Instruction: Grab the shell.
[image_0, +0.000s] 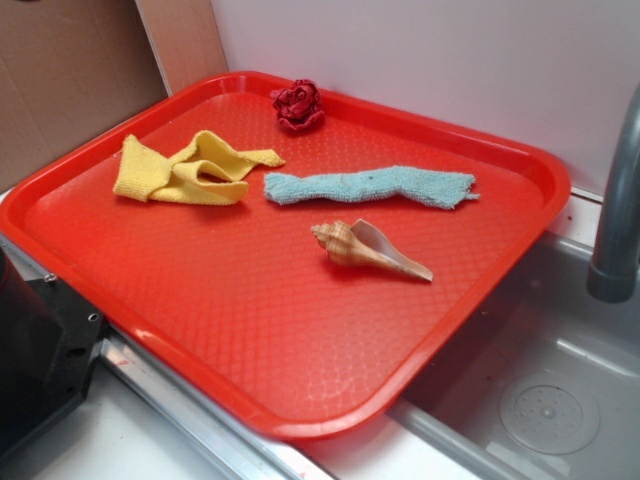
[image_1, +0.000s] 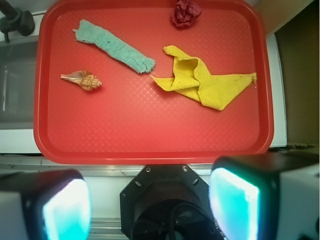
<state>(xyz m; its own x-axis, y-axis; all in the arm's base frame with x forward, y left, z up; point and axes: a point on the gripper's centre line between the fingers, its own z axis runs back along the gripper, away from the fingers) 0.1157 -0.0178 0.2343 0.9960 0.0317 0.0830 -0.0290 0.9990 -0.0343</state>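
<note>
The shell (image_0: 365, 250) is a small tan-and-cream spiral conch. It lies on its side on the red tray (image_0: 200, 300), just in front of the blue cloth (image_0: 370, 186). In the wrist view the shell (image_1: 82, 79) lies at the tray's left, below the blue cloth (image_1: 115, 46). My gripper (image_1: 150, 205) is open and empty. It hangs high above the tray's near edge, over the robot base, far from the shell. The gripper itself does not show in the exterior view.
A crumpled yellow cloth (image_0: 185, 170) lies at the tray's back left and a small dark red rose-shaped cloth (image_0: 298, 104) at the back rim. A grey sink basin (image_0: 550, 390) with a tap (image_0: 620, 200) lies right of the tray. The black robot base (image_0: 40, 350) stands at the front left.
</note>
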